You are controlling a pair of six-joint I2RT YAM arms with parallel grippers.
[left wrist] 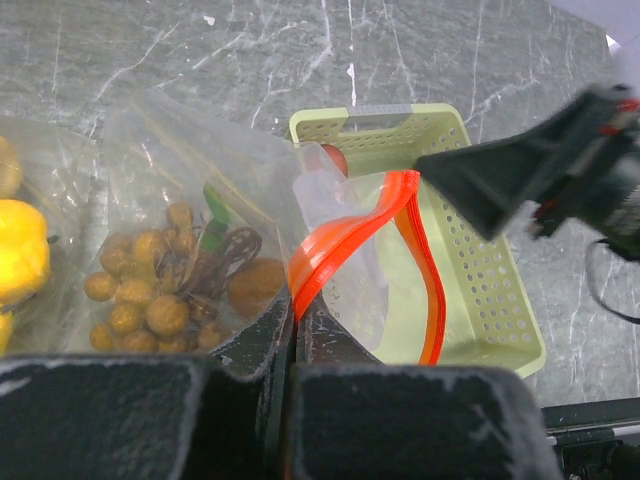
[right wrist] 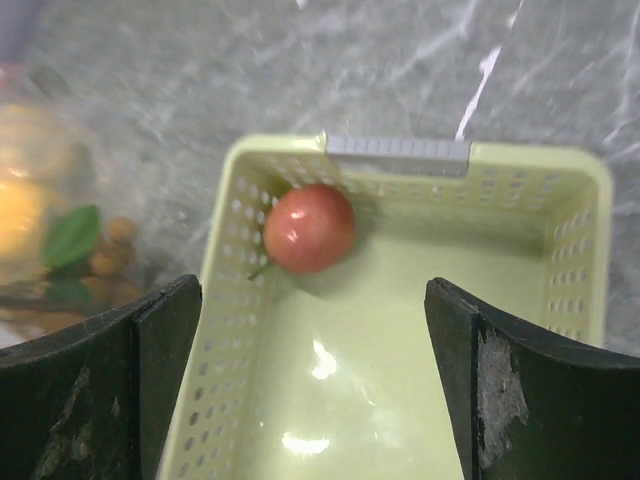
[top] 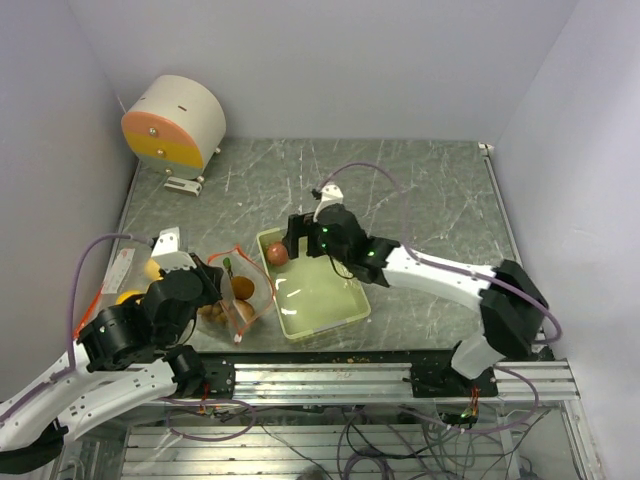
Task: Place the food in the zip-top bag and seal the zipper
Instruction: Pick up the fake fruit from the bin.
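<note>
A clear zip-top bag (left wrist: 200,170) with an orange zipper (left wrist: 335,245) lies left of the pale green tray (left wrist: 480,270). My left gripper (left wrist: 295,318) is shut on the zipper rim and holds the mouth open toward the tray. Inside the bag are small brown berries (left wrist: 150,295) and yellow-orange fruits (left wrist: 20,250). A reddish apple (right wrist: 310,228) lies in the tray's far left corner (top: 277,253). My right gripper (right wrist: 312,390) hangs open over the tray (right wrist: 400,330), just short of the apple, with nothing between its fingers (right wrist: 150,380).
A white and orange drum-shaped object (top: 175,122) stands at the back left of the marble table (top: 420,190). Grey walls close in the table on three sides. The metal rail (top: 350,380) with the arm bases runs along the near edge.
</note>
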